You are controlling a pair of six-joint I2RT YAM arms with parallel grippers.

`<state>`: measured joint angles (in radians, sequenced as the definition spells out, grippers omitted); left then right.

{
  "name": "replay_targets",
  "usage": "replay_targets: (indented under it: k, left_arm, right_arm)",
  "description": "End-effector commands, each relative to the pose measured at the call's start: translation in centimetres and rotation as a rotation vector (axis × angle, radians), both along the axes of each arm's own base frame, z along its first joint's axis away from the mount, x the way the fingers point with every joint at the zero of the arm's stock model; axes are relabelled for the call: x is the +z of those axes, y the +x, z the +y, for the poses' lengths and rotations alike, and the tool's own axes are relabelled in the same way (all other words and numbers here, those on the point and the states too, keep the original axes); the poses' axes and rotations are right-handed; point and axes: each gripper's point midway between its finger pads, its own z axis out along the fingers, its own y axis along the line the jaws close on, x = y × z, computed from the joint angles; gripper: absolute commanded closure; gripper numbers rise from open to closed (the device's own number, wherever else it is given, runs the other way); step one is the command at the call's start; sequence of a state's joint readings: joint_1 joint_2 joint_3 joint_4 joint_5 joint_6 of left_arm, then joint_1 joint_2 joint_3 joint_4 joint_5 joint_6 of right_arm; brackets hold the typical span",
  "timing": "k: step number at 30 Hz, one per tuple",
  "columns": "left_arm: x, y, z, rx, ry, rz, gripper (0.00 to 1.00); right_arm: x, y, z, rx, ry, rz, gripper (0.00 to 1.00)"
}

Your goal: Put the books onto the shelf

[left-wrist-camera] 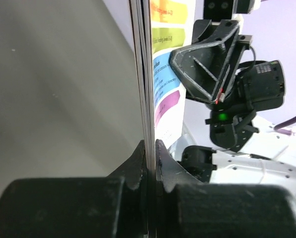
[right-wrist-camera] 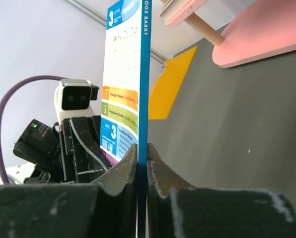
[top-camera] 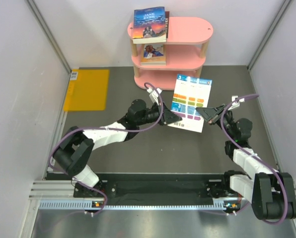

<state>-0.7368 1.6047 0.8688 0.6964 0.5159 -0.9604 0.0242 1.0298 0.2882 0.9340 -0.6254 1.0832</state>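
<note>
Between the two arms, just in front of the pink shelf (top-camera: 192,29), the white colour-striped book (top-camera: 190,99) is held with its cover facing up. The left gripper (top-camera: 169,118) is pinched tight on the book's left edge and the right gripper (top-camera: 206,113) is clamped on the opposite edge, so the book spans the gap between them. Up on the top board lies the blue sunset book (top-camera: 149,22); another book (top-camera: 153,52) sits on the middle tier

A flat yellow-orange rectangle (top-camera: 87,89) is lying on the dark grey surface (top-camera: 153,153), sitting near the white left wall (top-camera: 19,99).
</note>
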Motion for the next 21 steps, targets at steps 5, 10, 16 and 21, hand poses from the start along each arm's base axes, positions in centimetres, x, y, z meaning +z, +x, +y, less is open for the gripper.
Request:
replay_targets:
  k: [5,10,16,21]
  left_arm:
    - [6.9,4.0,2.6,0.081,-0.003,-0.194,1.00]
    - [10.2,5.1,3.2,0.037,0.038,-0.303,1.00]
    - [13.8,5.2,2.7,-0.048,0.122,-0.421,1.00]
    - [17.3,5.0,2.4,-0.081,0.107,-0.488,1.00]
  right_arm:
    - [-0.8,-0.4,0.2,0.012,-0.020,-0.004,0.63]
    - [-1.5,-0.6,0.4,0.027,-0.034,0.016,0.38]
    - [-3.6,-1.6,0.5,0.034,-0.040,0.055,0.34]
    - [-6.1,-2.8,0.7,0.039,-0.058,0.109,0.33]
